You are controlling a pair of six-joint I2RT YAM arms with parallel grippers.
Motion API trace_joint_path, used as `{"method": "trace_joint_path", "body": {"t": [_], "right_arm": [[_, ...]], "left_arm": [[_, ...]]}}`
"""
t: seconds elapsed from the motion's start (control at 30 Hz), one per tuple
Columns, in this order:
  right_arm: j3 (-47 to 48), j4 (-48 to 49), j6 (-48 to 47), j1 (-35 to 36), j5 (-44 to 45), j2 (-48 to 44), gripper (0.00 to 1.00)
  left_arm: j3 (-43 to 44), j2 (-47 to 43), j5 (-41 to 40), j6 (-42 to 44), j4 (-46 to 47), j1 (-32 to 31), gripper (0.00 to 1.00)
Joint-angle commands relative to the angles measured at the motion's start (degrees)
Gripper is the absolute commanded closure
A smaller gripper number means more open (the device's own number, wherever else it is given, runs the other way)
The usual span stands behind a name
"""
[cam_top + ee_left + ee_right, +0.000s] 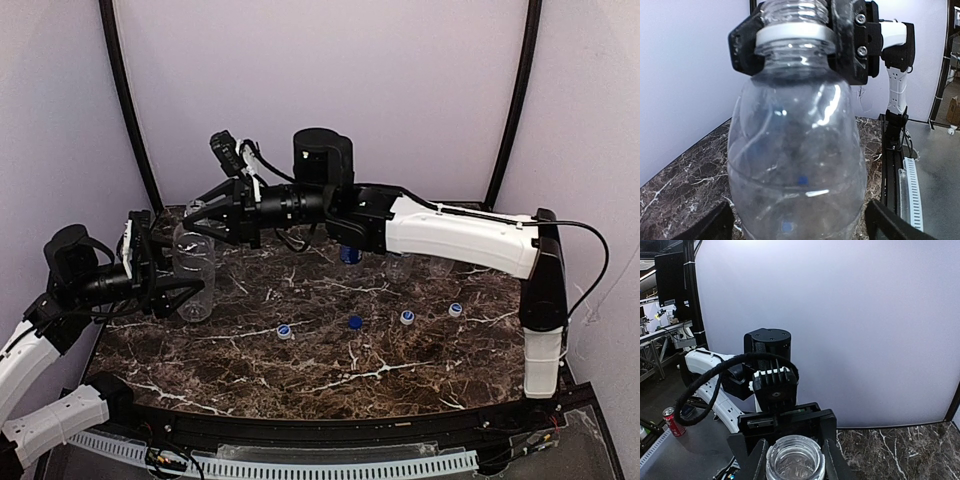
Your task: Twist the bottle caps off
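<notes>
Pale walls (pixel 320 90) enclose a dark marble table (pixel 330 375). At its left rear a clear bottle (pixel 195 262) is held upright, with the left gripper (pixel 183 290) opening around its body. Whether its base rests on the table cannot be told. The right gripper (pixel 198 218), reached across from the right, is clenched on the bottle's neck.

Four caps (pixel 407 318) are seen lying loose in a row mid-table, one of them dark blue (pixel 355 322). Other bottles (pixel 349 254) are partly hidden behind the right arm.

Only in the right wrist view is the bottle's mouth (pixel 795 457) shown from above, open and uncapped, with a finger (pixel 760 460) pressed at each side; a red can (pixel 671 421) is visible off the table. In the left wrist view the bare thread and white neck ring (pixel 792 35) are shown, with the left fingertips (pixel 710 225) at the lower corners.
</notes>
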Motion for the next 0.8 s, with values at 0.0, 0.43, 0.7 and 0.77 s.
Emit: {"method": "trace_joint_path", "body": {"t": [0.0,0.43,0.7,0.77], "right_arm": [[0.08,-2.65,-1.65,-0.83,2.92,-2.70,1.00],[-4.42,-7.60,-9.66,-7.62,28.95,-2.74,1.00],[-2.15,-1.58,-9.61,-11.00,31.90,6.80,1.00],[-1.96,-0.71,-9.37,-11.54,32.75,8.62,1.00]], "left_arm": [[-1.35,-1.24,-3.82,1.26,-1.07,0.03,0.02],[-12.08,-10.45,-32.37,-8.62,-3.54,9.28,0.01],[-17.62,-16.66,-36.69,-11.79,-2.43,17.71,0.01],[-18.46,-17.73,-36.52,-11.21,-1.98,18.34,0.01]]}}
